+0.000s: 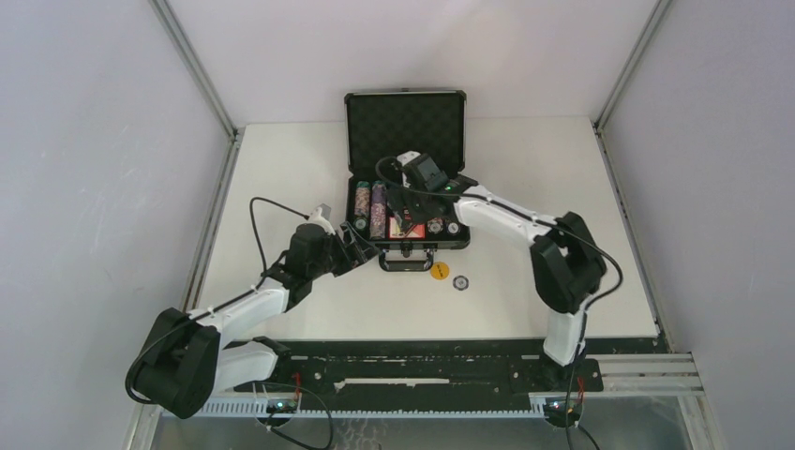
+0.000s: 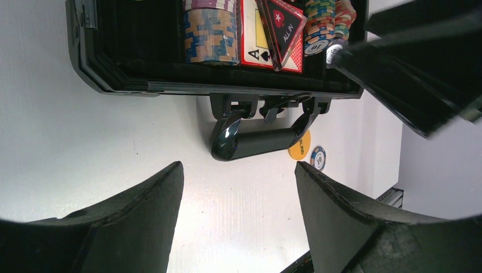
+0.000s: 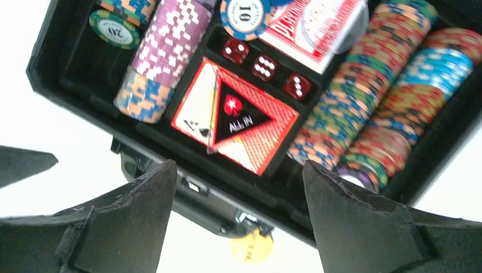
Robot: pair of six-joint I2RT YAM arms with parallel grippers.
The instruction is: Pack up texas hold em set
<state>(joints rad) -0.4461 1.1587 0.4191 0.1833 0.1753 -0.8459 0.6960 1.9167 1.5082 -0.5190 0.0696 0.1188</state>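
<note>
- Black foam lines the open briefcase. It sits on the worktop directly under our right hand and just ahead of our left hand, with its lid standing upright.
- Both our hands are open and empty. The right fingers are spread wide above the red card box and the "ALL IN" plaque. The left fingers are parted in front of the handle.
- Below the right hand, rows of poker chips fill the slots on either side, and three red dice sit just beyond the plaque.
- Two pieces are not yet packed. A yellow dealer button and a loose chip lie on the worktop just past the handle from our left hand, close beside each other.
- We judge the plaque the main risk. It seems to lie askew on the card box, so the lid could jam on it, or a brush from our right hand could flip it out.
- The flat button and chip are hard to pinch off a smooth surface, so we may push them away or under the handle.
- With both arms working near the case, they could collide or nudge it and spill the chip rows.
</note>
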